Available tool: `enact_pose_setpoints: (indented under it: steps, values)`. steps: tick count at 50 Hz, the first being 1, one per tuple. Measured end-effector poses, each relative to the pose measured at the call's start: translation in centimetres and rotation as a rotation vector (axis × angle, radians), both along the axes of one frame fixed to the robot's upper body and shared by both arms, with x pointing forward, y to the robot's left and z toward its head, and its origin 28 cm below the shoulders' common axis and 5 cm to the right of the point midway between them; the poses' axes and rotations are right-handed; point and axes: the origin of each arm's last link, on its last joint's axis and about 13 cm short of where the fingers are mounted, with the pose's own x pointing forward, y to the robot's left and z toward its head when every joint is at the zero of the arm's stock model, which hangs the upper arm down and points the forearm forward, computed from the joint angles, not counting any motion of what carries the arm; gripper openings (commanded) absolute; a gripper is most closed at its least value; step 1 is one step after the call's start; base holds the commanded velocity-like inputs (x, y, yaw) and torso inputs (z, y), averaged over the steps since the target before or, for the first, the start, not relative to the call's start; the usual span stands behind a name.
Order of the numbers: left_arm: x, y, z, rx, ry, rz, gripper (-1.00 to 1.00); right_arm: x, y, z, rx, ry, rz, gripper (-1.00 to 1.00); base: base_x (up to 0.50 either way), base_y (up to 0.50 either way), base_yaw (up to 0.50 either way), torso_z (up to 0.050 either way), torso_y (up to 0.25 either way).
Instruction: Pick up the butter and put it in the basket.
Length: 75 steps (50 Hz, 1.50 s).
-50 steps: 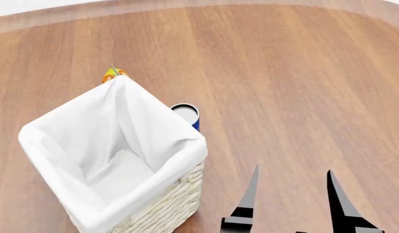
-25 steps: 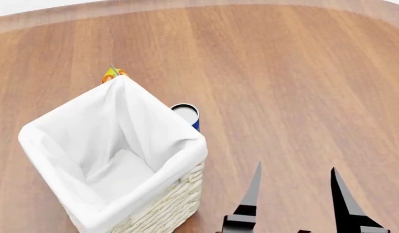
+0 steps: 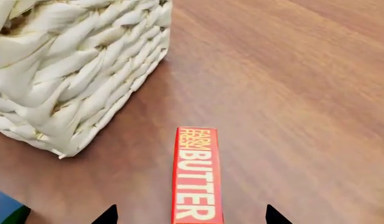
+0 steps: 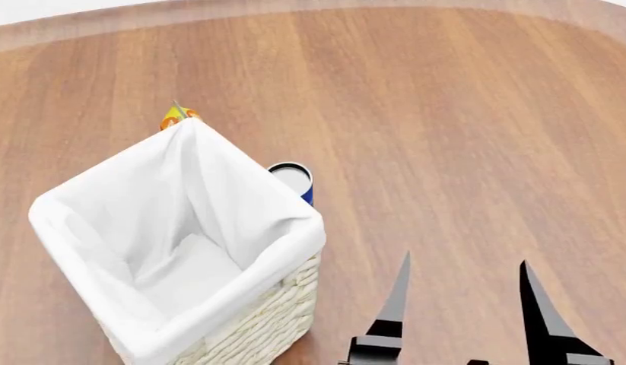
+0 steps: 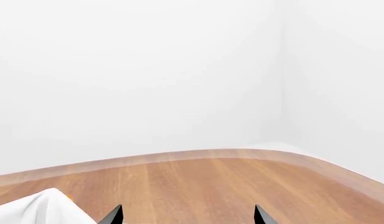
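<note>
so: butter lined up, nothing gripped yet

clearly the left gripper [image 3: 192, 219] is set up for a straight-on approach — in the left wrist view its two dark fingertips [image 3: 108, 215] show at the frame edge, spread wide, with the butter [image 3: 195, 177] lying on the wooden table [image 3: 291, 93] in the gap between them. they hold nothing; the carton rests flat on the wood, its narrow red face with the yellow lettering turned toward the camera, long axis running away from the gripper. that alignment looks deliberate: a box this slim is easiest to pinch across its short width, so the jaws straddle it.

the basket [image 3: 73, 70] stands near the butter's far end, apart from it, its woven wall filling one corner of that view. a blue and green patch [image 3: 5, 210] shows at the frame's edge; what it is i cannot tell.

from the head view the butter is hidden. the basket [image 4: 272, 312] shows its white lining [image 4: 170, 228] open and bare inside, so the task is not yet done. behind it peek a blue-sided can [image 4: 292, 179] and an orange-yellow tip [image 4: 176, 116].

the right gripper [image 4: 463, 304] hovers over bare wood beside the basket, fingers parted, empty — seemingly parked out of the way
</note>
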Motion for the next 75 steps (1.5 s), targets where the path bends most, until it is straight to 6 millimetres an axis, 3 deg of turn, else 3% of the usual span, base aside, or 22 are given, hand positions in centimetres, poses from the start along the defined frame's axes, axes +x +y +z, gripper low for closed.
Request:
enact_pose_setpoints:
  steps: [31, 55, 56, 75]
  values:
    - [-0.3, -0.9, -1.4, 0.016, 0.05, -0.023, 1.0, -0.1, 0.0, 0.2, 0.002, -0.005, 0.002, 1.0, 0.0, 0.0, 0.0, 0.0, 0.0]
    - [0.8, -0.8, -2.5, 0.041, 0.073, -0.013, 1.0, 0.0, 0.0, 0.1, 0.005, -0.003, 0.002, 1.0, 0.0, 0.0, 0.0, 0.0, 0.0]
    - [0.8, -0.8, -2.5, 0.041, 0.074, -0.012, -1.0, 0.0, 0.0, 0.1, 0.005, -0.003, 0.002, 1.0, 0.0, 0.0, 0.0, 0.0, 0.0]
    - [1.0, -0.6, -2.8, 0.06, 0.07, -0.005, -1.0, 0.0, 0.0, 0.1, 0.004, -0.003, 0.003, 1.0, 0.0, 0.0, 0.0, 0.0, 0.0]
